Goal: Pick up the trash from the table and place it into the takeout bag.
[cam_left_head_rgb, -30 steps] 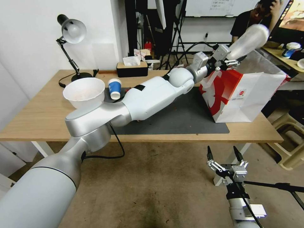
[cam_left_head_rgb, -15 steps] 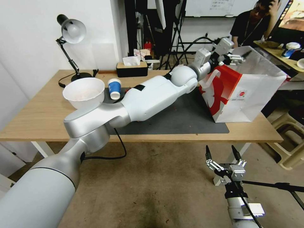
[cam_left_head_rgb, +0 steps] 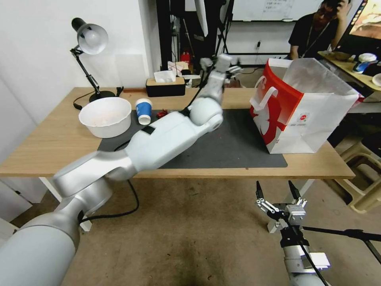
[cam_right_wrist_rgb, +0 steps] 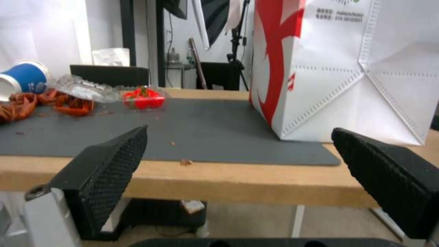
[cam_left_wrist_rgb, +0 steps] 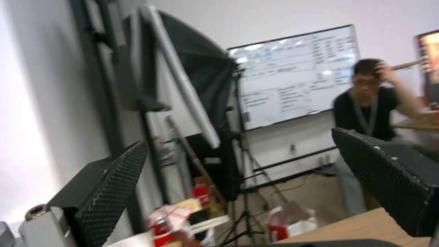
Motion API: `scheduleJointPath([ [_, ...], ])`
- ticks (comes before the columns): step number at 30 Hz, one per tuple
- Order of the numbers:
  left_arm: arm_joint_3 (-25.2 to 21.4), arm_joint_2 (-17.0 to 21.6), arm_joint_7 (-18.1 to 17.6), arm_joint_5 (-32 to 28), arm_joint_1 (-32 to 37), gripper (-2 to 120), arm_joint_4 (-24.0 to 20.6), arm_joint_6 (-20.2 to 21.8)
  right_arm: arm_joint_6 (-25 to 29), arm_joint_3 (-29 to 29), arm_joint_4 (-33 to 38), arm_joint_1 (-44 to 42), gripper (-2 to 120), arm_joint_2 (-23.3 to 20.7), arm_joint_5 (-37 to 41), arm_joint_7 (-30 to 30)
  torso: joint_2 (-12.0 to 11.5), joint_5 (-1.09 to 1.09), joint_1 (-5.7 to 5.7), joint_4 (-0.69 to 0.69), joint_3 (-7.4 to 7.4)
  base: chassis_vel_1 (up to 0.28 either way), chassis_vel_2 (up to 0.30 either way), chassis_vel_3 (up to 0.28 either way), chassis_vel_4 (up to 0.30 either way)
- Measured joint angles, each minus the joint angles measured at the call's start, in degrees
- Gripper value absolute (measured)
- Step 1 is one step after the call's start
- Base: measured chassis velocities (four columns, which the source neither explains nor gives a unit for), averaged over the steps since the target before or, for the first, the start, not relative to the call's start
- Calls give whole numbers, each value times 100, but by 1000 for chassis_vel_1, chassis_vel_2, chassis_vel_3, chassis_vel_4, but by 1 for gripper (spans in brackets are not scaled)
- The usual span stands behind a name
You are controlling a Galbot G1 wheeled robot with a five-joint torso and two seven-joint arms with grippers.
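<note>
Your table, light wood, carries a dark grey mat.

Takeout bag: upright on the mat's right end, mouth open, red front facing the mat's middle.

Left arm: stretched across the mat, forearm raised above the table's far edge, well left of the bag. Left gripper: fingers apart, nothing between them; you see room background through the gap in the left wrist view.

White bowl: at the mat's left end.

Right gripper: below the table's front edge, under the bag's side; fingers spread, empty.

Blue-and-white paper cup: on the mat, just right of the bowl.

Clear plastic wrapper and red scraps: on the mat near the cup.
</note>
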Motion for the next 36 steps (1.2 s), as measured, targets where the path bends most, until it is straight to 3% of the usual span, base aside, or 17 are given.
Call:
scheduleJointPath([
  [1, 0, 0, 0, 0, 0, 100, 0, 0, 0, 0, 0, 0, 100, 0, 0, 0, 0, 0, 0, 0, 0, 0, 0, 0, 0],
  [4, -138, 346, -583, 200, 418, 100, -625, 286, -68, 5, 77, 5, 100, 10, -23, 9, 0, -1, 0, 1, 0, 0, 0, 0, 0],
  [12, -418, 967, -578, 237, 1141, 100, -1409, 298, -81, -58, 99, -6, 100, 56, -108, 13, 0, 0, 0, 1, 0, 0, 0, 0, 0],
  [22, -992, 1492, -453, 392, 2185, 100, -2002, 199, -107, -93, 98, 21, 100, 52, -138, 16, 0, 0, 0, 1, 0, 0, 0, 0, 0],
  [26, -1427, 1827, -312, 475, 2861, 100, -2342, 108, -120, -100, 90, 42, 100, 49, -146, 20, 0, 1, -1, 0, -1, 0, 0, 0, 0],
  [30, -2286, 2258, -97, 713, 3859, 100, -2785, 0, -149, -162, 46, 107, 100, 28, -162, 24, 0, 1, 0, 1, 0, 0, 0, 0, 0],
  [36, -3044, 2423, 62, 947, 4889, 100, -3242, -80, -210, -229, 19, 200, 100, -6, -179, 28, 0, -1, -1, 2, -1, 0, 0, 0, 0],
])
